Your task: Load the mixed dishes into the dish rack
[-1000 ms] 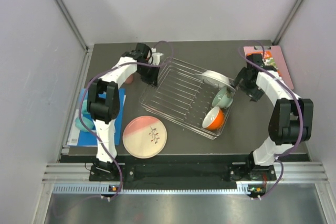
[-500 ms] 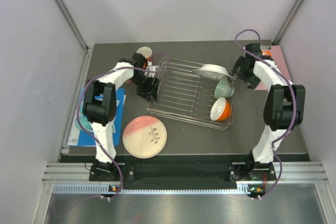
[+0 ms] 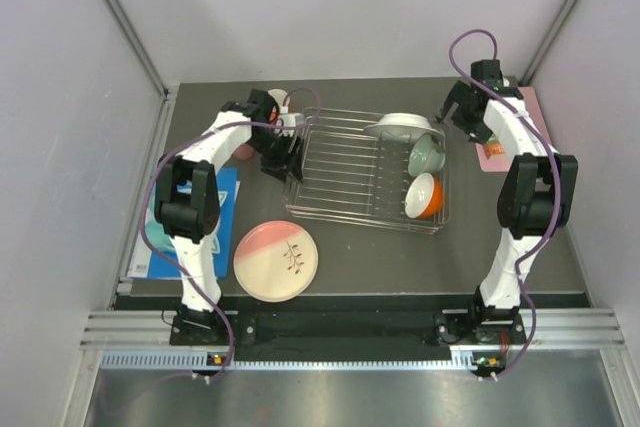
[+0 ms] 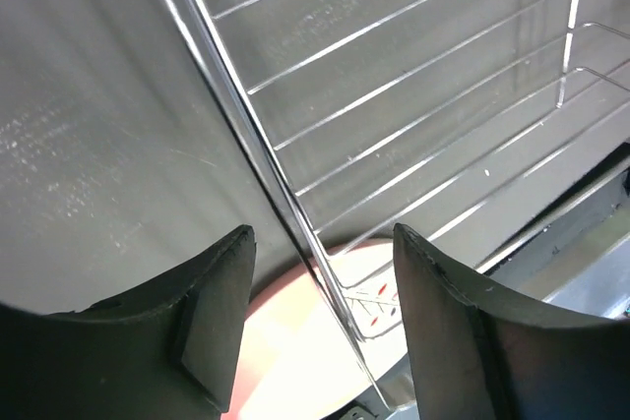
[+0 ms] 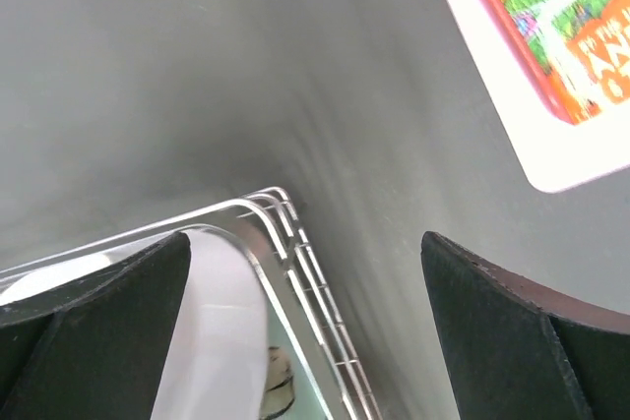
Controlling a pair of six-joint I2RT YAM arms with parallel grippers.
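The dish rack (image 3: 350,172) stands mid-table and holds a pale plate (image 3: 403,127), a mint-green bowl (image 3: 426,155) and an orange bowl (image 3: 425,195). My left gripper (image 3: 290,152) is at the rack's left rim, open. In the left wrist view the rim wire (image 4: 246,125) runs untouched between the jaws of this gripper (image 4: 323,243), above the pink-and-cream plate (image 4: 285,351). That plate (image 3: 277,259) lies flat in front of the rack. My right gripper (image 3: 462,112) hangs open off the rack's far right corner (image 5: 295,233). An orange cup (image 3: 277,99) and a pink cup (image 3: 243,152) peek out beside the left arm.
A blue book (image 3: 195,222) with teal headphones (image 3: 158,235) on it lies at the left edge. A pink picture book (image 3: 493,155) lies at the far right, also seen in the right wrist view (image 5: 536,36). Grey walls close in on both sides.
The rack has swung from skewed to square with the table and slid right. My left gripper has opened off its rim. The right arm has drawn back toward the far right corner.
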